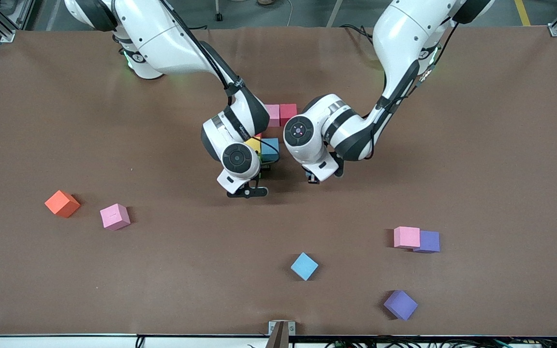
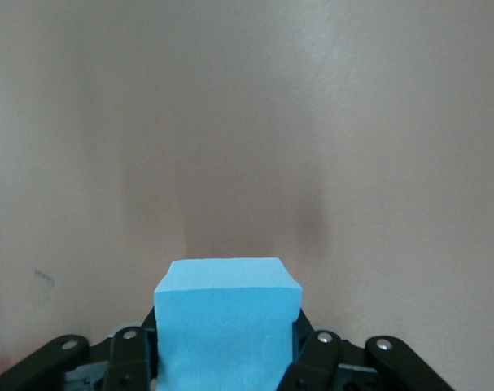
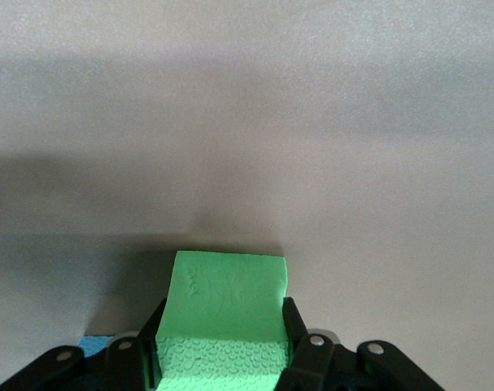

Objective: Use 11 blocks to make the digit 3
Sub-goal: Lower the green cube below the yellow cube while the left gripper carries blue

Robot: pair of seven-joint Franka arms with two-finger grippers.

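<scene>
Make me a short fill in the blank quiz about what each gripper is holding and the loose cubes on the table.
1. The left gripper is shut on a light ____ cube.
2. The right gripper is shut on a ____ cube.
3. The orange cube lies beside a loose ____ cube.
4. Toward the left arm's end, a pink cube touches a ____ cube.

Missing words: blue, green, pink, purple

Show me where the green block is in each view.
Front view: not visible; the right arm's wrist covers it.
Left wrist view: not in it.
Right wrist view: green block clamped in the right gripper.
Shared landmark: the brown table.
</scene>
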